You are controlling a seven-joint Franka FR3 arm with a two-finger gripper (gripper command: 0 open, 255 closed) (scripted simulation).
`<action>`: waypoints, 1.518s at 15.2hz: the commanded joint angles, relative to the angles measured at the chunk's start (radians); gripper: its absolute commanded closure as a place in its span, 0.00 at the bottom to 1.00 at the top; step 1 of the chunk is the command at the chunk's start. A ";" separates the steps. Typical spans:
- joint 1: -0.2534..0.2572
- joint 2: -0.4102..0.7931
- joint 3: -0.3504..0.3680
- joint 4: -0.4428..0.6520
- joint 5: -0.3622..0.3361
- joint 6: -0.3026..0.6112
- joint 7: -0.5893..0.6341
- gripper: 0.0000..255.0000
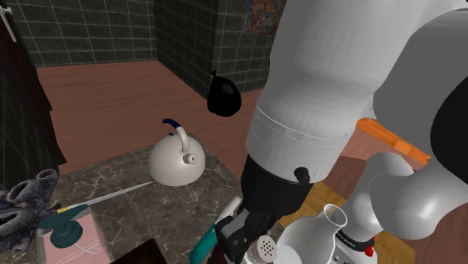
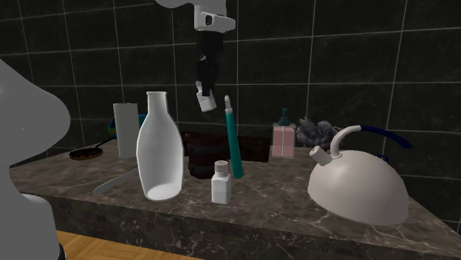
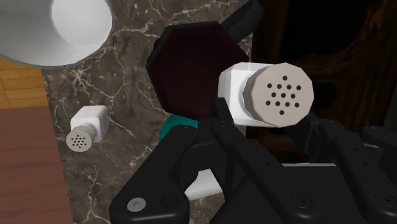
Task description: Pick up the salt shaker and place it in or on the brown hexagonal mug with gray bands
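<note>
High above the surface, the jaws are clamping the white salt shaker; the step is calling for centring it over the dark hexagonal mug before lowering gently

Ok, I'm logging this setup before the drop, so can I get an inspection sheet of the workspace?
Surface: dark marbled counter, crowded.
Job's things: held shaker in the air over the dark hexagonal mug.
Clutter: spare shaker, white bottle, white kettle, teal stick, pink box.
Grippers: hand shut on the held shaker.
Cables: nothing seen.
Surroundings: dark tiled wall, wood floor.
</note>
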 commanded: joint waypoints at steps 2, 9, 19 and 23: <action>0.005 -0.002 0.012 -0.037 0.010 0.037 -0.001 1.00; 0.008 0.013 0.040 -0.116 0.026 0.131 -0.014 1.00; 0.009 0.032 0.062 -0.167 0.037 0.201 -0.022 1.00; 0.009 0.033 0.063 -0.166 0.036 0.200 -0.021 0.00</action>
